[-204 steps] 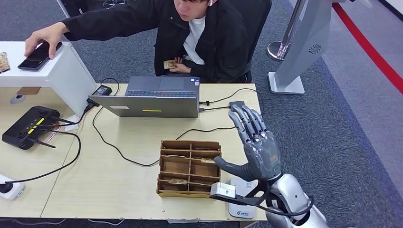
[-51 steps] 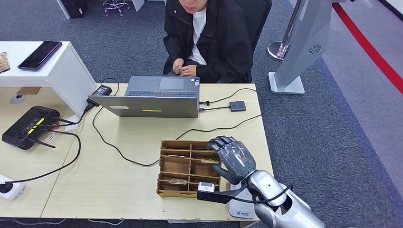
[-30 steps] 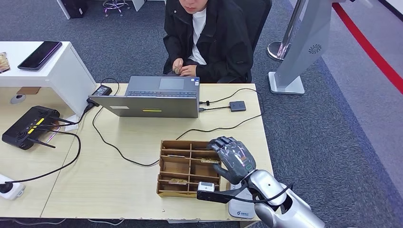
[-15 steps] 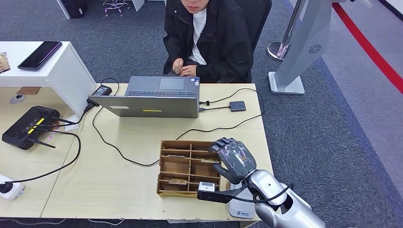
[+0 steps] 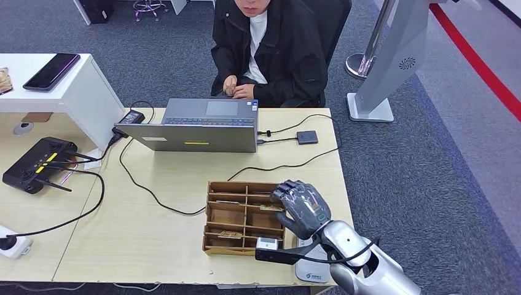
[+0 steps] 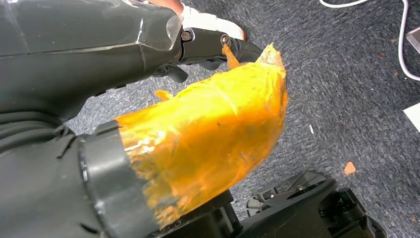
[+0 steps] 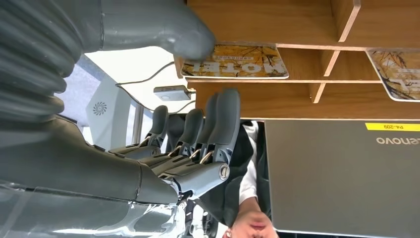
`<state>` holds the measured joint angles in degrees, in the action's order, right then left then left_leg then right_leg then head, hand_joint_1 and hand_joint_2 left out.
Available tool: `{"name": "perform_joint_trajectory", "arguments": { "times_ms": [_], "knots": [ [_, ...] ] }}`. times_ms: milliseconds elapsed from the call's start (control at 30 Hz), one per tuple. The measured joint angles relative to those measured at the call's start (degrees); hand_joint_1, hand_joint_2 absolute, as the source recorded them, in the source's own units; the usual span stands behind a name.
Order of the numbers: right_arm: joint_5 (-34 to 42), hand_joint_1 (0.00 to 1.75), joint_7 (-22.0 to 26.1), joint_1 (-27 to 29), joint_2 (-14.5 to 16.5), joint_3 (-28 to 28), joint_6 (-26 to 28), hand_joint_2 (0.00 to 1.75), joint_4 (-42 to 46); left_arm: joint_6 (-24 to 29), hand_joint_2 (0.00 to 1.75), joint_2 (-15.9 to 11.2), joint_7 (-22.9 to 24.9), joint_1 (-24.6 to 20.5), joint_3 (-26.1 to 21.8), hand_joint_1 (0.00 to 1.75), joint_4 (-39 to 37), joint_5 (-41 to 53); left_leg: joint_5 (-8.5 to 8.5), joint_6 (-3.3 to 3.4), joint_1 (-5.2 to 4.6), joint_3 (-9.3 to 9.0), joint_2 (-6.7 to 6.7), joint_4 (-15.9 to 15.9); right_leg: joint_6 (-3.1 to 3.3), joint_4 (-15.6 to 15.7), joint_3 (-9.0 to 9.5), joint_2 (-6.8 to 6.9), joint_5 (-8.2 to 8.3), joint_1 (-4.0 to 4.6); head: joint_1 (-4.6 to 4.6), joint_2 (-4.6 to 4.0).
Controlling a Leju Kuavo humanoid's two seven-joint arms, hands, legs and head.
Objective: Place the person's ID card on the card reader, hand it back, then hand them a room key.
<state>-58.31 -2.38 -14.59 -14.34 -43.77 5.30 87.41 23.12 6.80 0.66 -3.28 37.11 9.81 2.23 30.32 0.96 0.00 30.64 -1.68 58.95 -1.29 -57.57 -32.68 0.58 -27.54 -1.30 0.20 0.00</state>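
— How is the desk (image 5: 172,246) laid out?
— A laptop (image 5: 198,128) is set at the far edge, before a seated person (image 5: 270,43). A compartmented card box (image 5: 244,217) is placed near the front edge, right of centre, with room key cards (image 7: 234,62) laid in its compartments.
— And to the sides?
— A router (image 5: 38,163) is found at the far left. A card reader (image 5: 311,268) is located just right of the box, under the right hand (image 5: 301,208), which is positioned over the box's right edge.
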Motion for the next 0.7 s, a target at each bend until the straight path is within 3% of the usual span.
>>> {"name": "perform_joint_trajectory", "arguments": {
  "times_ms": [333,700],
  "knots": [
    [0.02,1.68,-0.11,-0.35,-0.67,-0.24,-0.94,1.75,0.0,0.01,0.0,0.0,0.0,0.0,-0.01,0.0,0.0,0.14,0.0,0.0,0.0,0.0,0.0,0.0,0.0,0.0,0.0,0.0,0.0,0.0,0.0,0.0],
    [0.23,1.75,-0.22,-0.68,-1.12,-0.51,-1.13,1.75,0.0,0.01,0.0,0.0,-0.09,0.0,0.0,0.0,0.0,0.22,0.0,0.0,0.0,0.0,0.0,0.0,0.0,0.0,0.0,0.0,0.0,0.0,0.0,0.0]
  ]
}}
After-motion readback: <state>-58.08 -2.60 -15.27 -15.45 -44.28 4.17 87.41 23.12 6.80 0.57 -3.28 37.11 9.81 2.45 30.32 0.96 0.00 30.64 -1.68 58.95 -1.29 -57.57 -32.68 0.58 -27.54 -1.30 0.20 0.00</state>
